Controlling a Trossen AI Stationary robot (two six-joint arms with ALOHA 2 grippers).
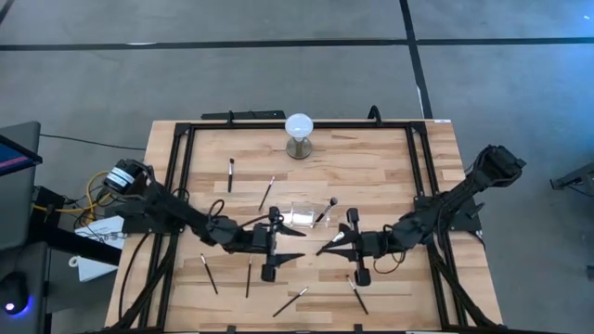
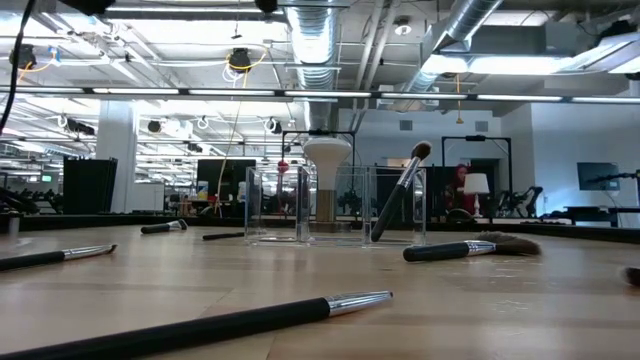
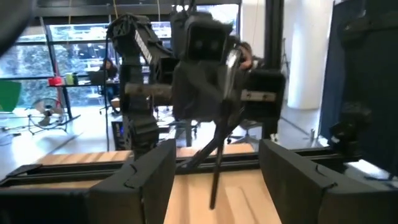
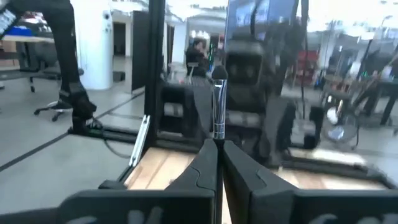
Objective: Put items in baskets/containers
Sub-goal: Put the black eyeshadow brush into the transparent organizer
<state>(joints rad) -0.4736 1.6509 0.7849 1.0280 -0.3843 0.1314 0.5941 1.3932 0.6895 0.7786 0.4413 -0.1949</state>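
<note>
A makeup brush (image 4: 218, 102) stood nearly upright, tip up, pinched between the clenched fingers of the right gripper (image 1: 340, 239) facing the released left gripper (image 1: 295, 237), just near of the clear holder (image 1: 303, 215) at mid-table.

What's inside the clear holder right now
One makeup brush stands leaning inside the clear holder, bristle tip up above the rim. No other brush shows in it. The white globe shows through its walls from behind.
</note>
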